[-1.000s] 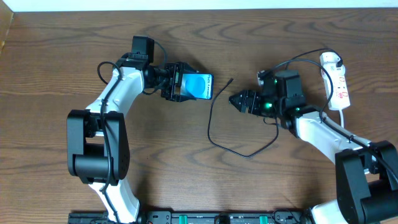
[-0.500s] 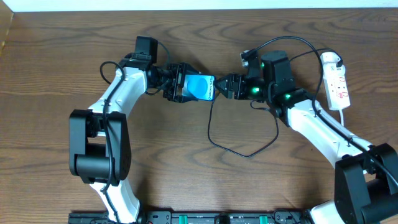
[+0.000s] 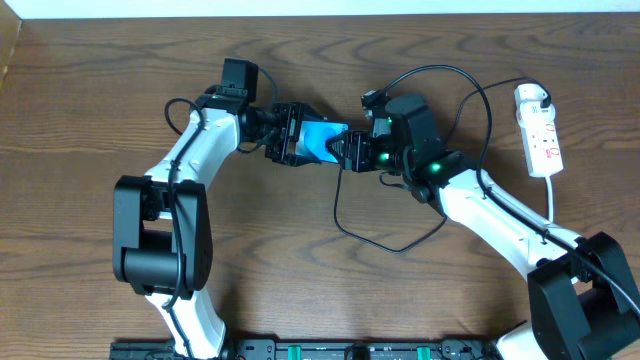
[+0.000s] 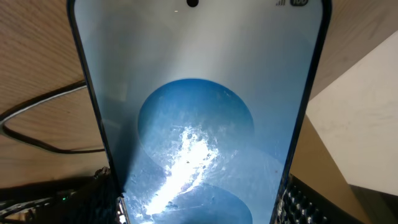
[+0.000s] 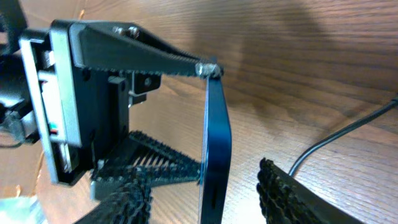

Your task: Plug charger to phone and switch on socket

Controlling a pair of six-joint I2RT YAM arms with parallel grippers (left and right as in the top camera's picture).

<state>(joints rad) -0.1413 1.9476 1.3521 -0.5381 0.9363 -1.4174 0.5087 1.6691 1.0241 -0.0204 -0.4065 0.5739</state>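
Item: phone [image 3: 325,140], clamped by left end effector [image 3: 305,142]. Right end effector [image 3: 351,152] is set at its 3 o'clock, fingers apart. The charger [image 3: 338,205] tip is hidden; it should be lying loose on the table.

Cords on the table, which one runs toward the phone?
The thin black cable: it loops up to the phone, under the right arm's fingers. The thicker white cord hangs off the power strip.
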